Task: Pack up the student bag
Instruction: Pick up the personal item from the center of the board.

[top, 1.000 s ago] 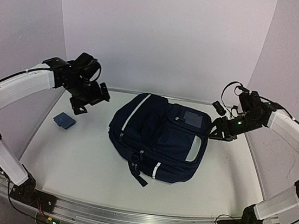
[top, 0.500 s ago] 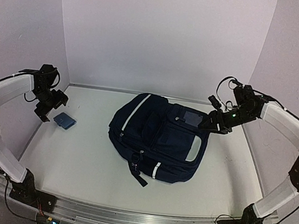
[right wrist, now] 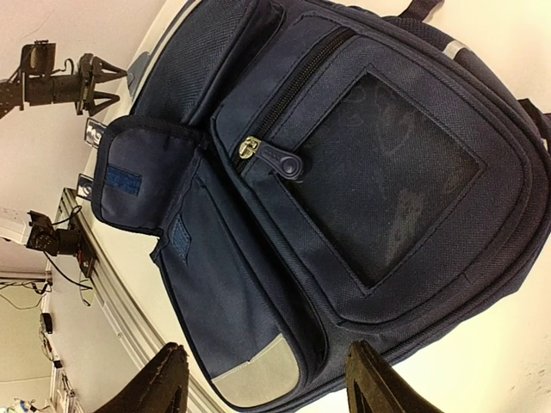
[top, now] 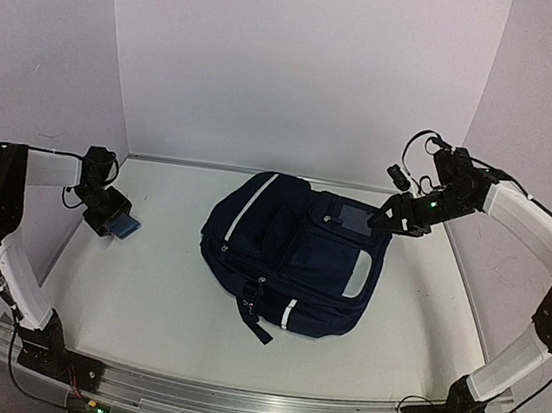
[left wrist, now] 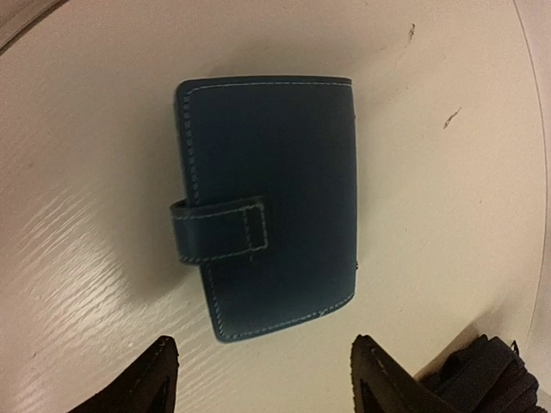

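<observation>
The student bag (top: pixel 295 254), a dark navy backpack with pale reflective strips, lies flat in the middle of the table; its front pockets fill the right wrist view (right wrist: pixel 344 172). A small blue wallet (top: pixel 126 225) with a snap strap lies at the left, seen close up in the left wrist view (left wrist: pixel 267 206). My left gripper (top: pixel 108 218) hovers right at the wallet, jaws apart, nothing between them (left wrist: pixel 263 383). My right gripper (top: pixel 388 216) hangs open over the bag's upper right corner (right wrist: pixel 267 383), not touching it.
White walls stand close on the left, back and right. The metal rail (top: pixel 252 405) with the arm bases runs along the near edge. A black strap (top: pixel 252 322) trails from the bag toward the front.
My left arm swung from high up near the bag down and left to the wallet, its jaws narrowing. My right gripper moved slightly up and left over the bag's corner.
</observation>
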You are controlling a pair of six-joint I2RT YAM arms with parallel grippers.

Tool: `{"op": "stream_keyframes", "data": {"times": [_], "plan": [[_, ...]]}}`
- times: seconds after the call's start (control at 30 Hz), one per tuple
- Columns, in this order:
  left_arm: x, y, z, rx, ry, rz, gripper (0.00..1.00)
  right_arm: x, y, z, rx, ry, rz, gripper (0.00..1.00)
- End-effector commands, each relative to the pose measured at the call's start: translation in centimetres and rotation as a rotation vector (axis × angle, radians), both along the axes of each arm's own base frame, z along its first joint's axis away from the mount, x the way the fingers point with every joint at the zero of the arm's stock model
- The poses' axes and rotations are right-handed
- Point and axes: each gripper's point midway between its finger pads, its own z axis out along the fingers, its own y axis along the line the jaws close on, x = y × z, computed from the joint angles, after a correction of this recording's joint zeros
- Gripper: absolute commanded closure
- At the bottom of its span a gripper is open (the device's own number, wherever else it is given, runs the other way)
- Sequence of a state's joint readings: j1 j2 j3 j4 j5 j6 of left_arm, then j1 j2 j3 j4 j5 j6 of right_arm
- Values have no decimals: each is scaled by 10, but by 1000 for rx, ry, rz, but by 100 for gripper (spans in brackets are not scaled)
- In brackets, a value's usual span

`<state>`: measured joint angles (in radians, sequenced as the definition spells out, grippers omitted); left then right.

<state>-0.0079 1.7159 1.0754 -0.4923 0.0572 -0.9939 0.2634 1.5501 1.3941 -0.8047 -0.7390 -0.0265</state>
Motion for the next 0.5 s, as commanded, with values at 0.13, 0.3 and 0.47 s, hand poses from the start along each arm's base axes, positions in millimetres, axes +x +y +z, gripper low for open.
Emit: {"op": "stream_keyframes", "data": {"times": [0.13,0.3,0.47], "plan": [[14,-4,-23,-36,-63,9,39,4,-5,17,-29,-86,-11,37],[18,-3,-32,-37,-102,23,43,5,-6,15,-35,-82,-18,36],[19,0,-40,-25,-115,36,52,6,-7,14,-44,-86,-22,36]]}}
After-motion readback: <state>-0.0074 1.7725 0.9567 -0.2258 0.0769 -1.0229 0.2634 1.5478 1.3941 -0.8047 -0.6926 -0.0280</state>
